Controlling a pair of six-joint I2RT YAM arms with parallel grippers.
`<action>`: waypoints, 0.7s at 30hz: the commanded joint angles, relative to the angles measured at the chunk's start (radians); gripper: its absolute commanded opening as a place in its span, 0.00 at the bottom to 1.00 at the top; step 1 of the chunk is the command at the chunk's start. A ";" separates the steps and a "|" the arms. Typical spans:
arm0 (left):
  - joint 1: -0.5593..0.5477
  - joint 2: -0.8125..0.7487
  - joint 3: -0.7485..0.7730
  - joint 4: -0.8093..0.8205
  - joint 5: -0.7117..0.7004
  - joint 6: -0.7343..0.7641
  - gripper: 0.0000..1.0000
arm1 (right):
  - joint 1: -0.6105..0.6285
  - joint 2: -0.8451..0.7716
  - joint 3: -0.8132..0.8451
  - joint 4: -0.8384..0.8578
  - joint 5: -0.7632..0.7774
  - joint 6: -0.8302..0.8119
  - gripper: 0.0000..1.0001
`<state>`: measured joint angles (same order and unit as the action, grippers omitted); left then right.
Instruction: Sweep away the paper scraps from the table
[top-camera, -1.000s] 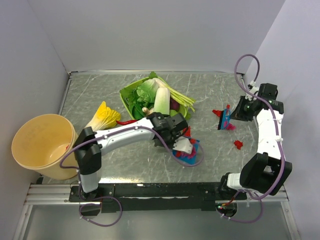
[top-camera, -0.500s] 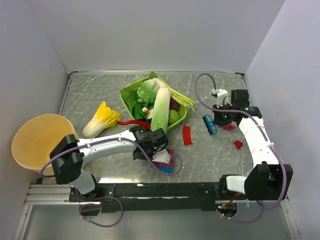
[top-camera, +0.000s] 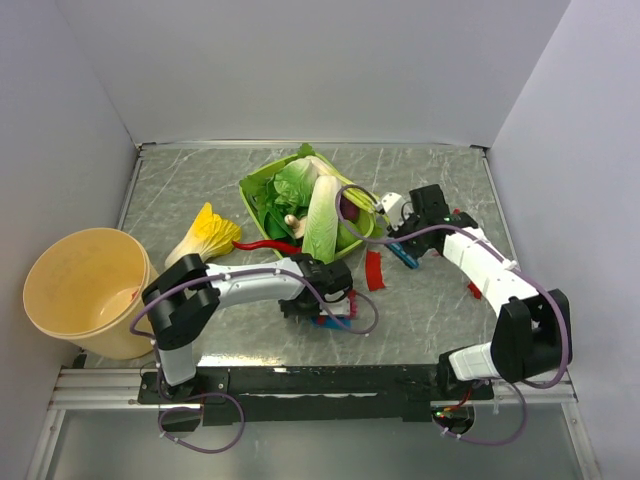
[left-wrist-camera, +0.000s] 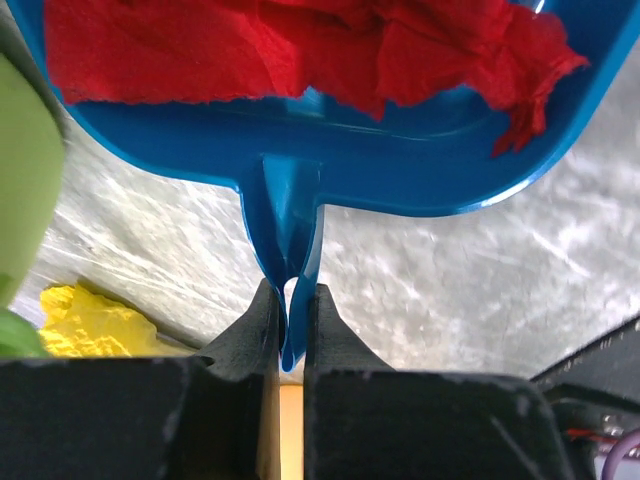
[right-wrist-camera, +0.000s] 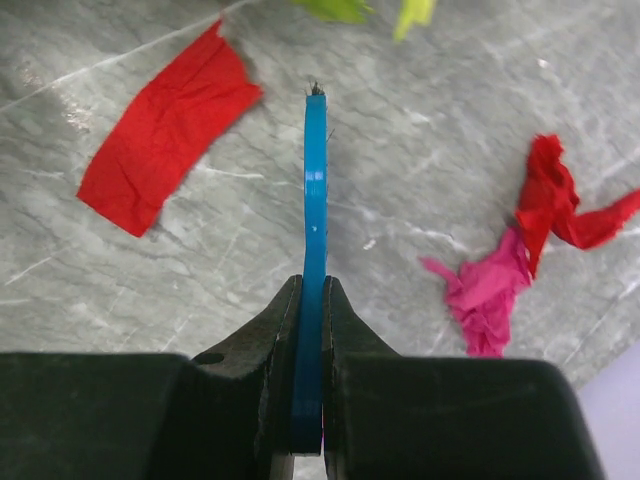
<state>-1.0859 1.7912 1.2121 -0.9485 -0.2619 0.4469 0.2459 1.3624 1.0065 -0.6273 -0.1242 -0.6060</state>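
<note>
Roughly halfway, I'd say. The left gripper (left-wrist-camera: 290, 300) is clamped tight on the handle of the blue plastic dustpan (left-wrist-camera: 400, 190), down near the front edge of the grey-green marbled table (top-camera: 200, 180), and a heap of red paper scraps (left-wrist-camera: 250, 45) already lies in it. The right gripper (right-wrist-camera: 312, 300) pinches a thin blue plastic sweeping tool (right-wrist-camera: 315, 190). Left to do: a flat red paper strip (right-wrist-camera: 165, 135) mid-table and a crumpled red-and-pink paper tuft (right-wrist-camera: 500, 290) toward the right edge.

Bright, even overhead light throws only soft shadows. The table (left-wrist-camera: 480, 260) glares pale in the left wrist view, slightly blurred.
</note>
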 joint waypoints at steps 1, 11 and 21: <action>0.003 0.023 0.053 0.010 -0.042 -0.063 0.01 | 0.061 0.029 0.000 0.021 -0.006 0.037 0.00; 0.003 0.112 0.148 -0.012 0.009 -0.103 0.01 | 0.173 0.035 0.052 -0.222 -0.342 0.320 0.00; 0.000 0.103 0.126 0.097 0.066 -0.102 0.01 | 0.101 0.084 0.128 -0.244 -0.636 0.506 0.00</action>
<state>-1.0859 1.9118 1.3476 -0.9321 -0.2165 0.3557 0.3779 1.4281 1.0489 -0.8101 -0.6094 -0.1703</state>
